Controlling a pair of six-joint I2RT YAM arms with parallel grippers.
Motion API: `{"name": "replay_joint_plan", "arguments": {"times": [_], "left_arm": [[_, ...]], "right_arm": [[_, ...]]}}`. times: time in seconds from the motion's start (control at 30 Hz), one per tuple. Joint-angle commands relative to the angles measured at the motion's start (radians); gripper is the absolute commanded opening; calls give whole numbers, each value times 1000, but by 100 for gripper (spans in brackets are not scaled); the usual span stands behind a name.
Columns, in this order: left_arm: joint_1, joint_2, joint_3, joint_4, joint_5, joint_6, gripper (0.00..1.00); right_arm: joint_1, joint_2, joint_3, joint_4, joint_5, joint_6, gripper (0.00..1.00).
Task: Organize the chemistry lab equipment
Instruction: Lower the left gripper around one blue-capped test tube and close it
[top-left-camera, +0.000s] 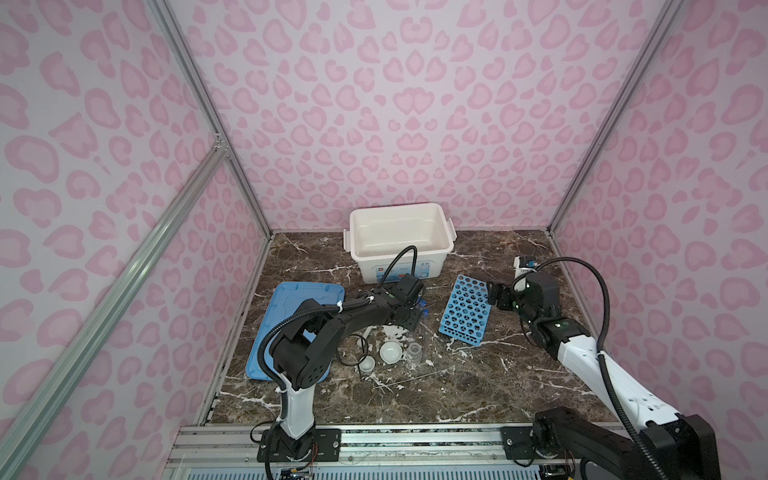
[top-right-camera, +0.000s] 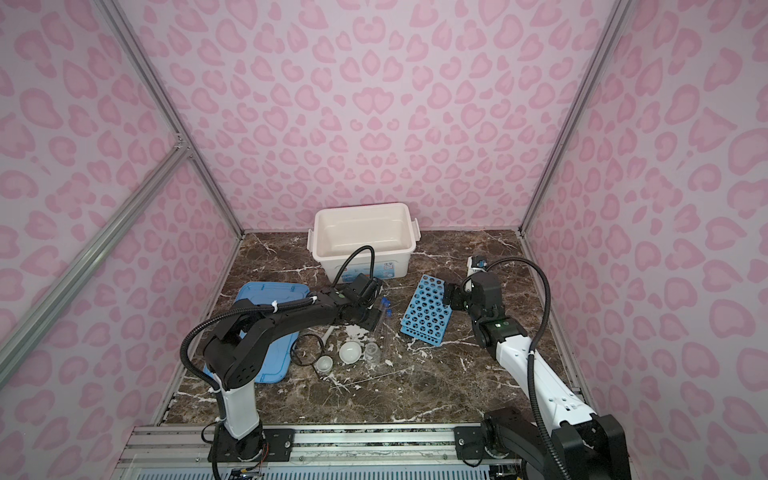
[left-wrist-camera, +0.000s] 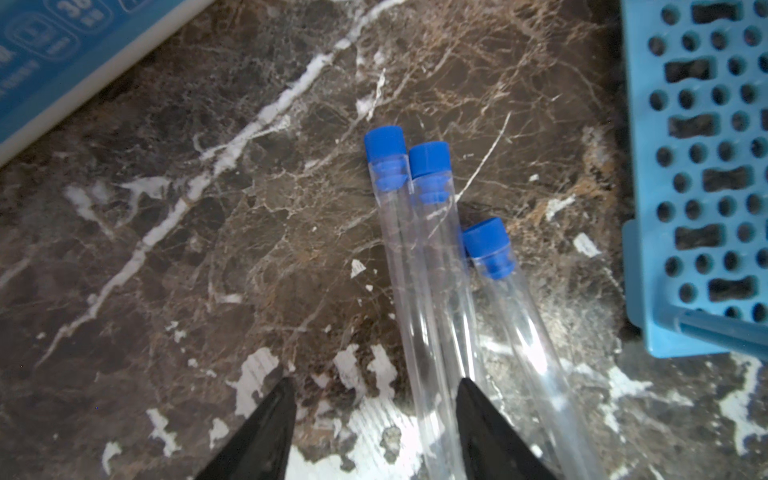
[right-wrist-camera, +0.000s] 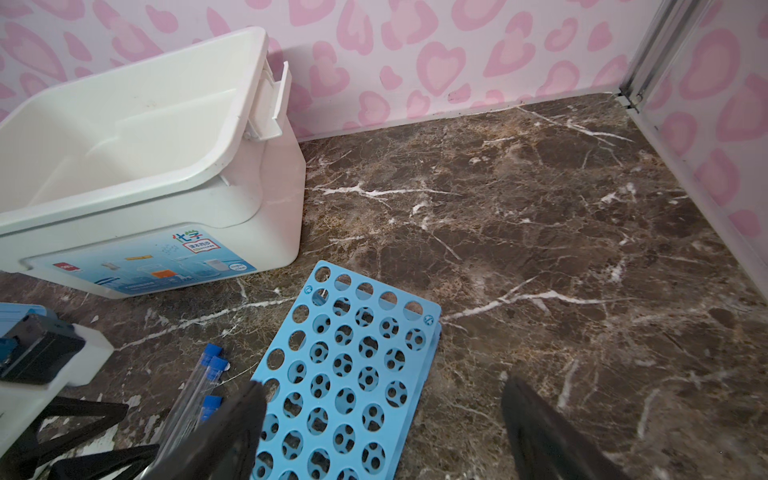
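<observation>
Three clear blue-capped tubes (left-wrist-camera: 432, 249) lie side by side on the marble, also visible in a top view (top-left-camera: 419, 328). My left gripper (left-wrist-camera: 375, 381) (top-left-camera: 409, 322) is low over them and open. One tube runs between its jaws and another lies under one fingertip (left-wrist-camera: 469, 399). The blue perforated rack (top-left-camera: 465, 309) (right-wrist-camera: 349, 374) lies flat to their right. My right gripper (right-wrist-camera: 380, 395) (top-left-camera: 494, 295) hangs wide open by the rack's right edge. The white dish (top-left-camera: 391, 352), white cup (top-left-camera: 366, 365), small beaker (top-left-camera: 414, 353), pestle (top-left-camera: 365, 334) and black wire ring stand (top-left-camera: 351, 353) sit near the left arm.
The large white storage box (top-left-camera: 399, 250) (right-wrist-camera: 145, 199) stands open at the back wall. The flat blue lid (top-left-camera: 291, 303) lies at the left, partly under the left arm. Pink walls and metal frame posts close in three sides.
</observation>
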Motion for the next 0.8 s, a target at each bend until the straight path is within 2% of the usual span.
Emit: {"name": "replay_joint_plan", "arguments": {"times": [0.0,0.27,0.77], "left_arm": [[1,10,10,-7,-24,-11,63],[3,22,7,-4,-36,-17,62],[20,22,-9,-1,-60,-53,52]], "right_arm": [[2,-10,-10,17,6,-2,91],[1,-34,-37,49,16,-3,91],[1,-12,-28,46,-20,6,91]]}}
